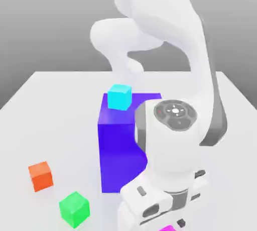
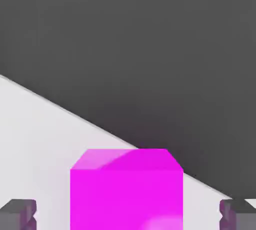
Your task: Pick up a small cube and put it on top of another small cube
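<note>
Pincer (image 2: 128, 214) low over the table (image 1: 30, 119), straddling the magenta cube (image 2: 127, 194); the 2 fingertips (image 2: 20, 213) stand clear of the cube's sides with white table showing in the gaps, so jaws spread, not yet pinching. Step in hand looks like the grasp: keep the cube centred between the fingers, close evenly on its 2 flat side faces, and lift only once both pads bear, or the cube may skid. Count: 4 small cubes, 1 magenta under the pincer, 1 green (image 1: 74, 209) and 1 orange (image 1: 41, 176) off to the exterior view's left of it, 1 cyan (image 1: 119, 97) beyond it atop 1 large blue block (image 1: 118, 149).
</note>
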`<action>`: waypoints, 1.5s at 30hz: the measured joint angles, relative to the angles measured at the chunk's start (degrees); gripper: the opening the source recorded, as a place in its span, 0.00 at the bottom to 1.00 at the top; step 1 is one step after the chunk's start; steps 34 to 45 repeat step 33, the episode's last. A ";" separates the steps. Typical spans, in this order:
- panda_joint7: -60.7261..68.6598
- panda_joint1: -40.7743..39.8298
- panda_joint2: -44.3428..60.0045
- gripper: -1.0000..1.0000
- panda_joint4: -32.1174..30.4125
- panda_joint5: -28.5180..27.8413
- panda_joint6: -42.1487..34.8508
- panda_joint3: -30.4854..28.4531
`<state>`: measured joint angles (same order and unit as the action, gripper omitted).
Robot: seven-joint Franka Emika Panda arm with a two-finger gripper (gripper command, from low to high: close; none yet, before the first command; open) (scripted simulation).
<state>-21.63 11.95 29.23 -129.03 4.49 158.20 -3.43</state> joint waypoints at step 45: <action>18.35 -14.39 -20.23 1.00 -13.95 -0.20 -6.44 -9.36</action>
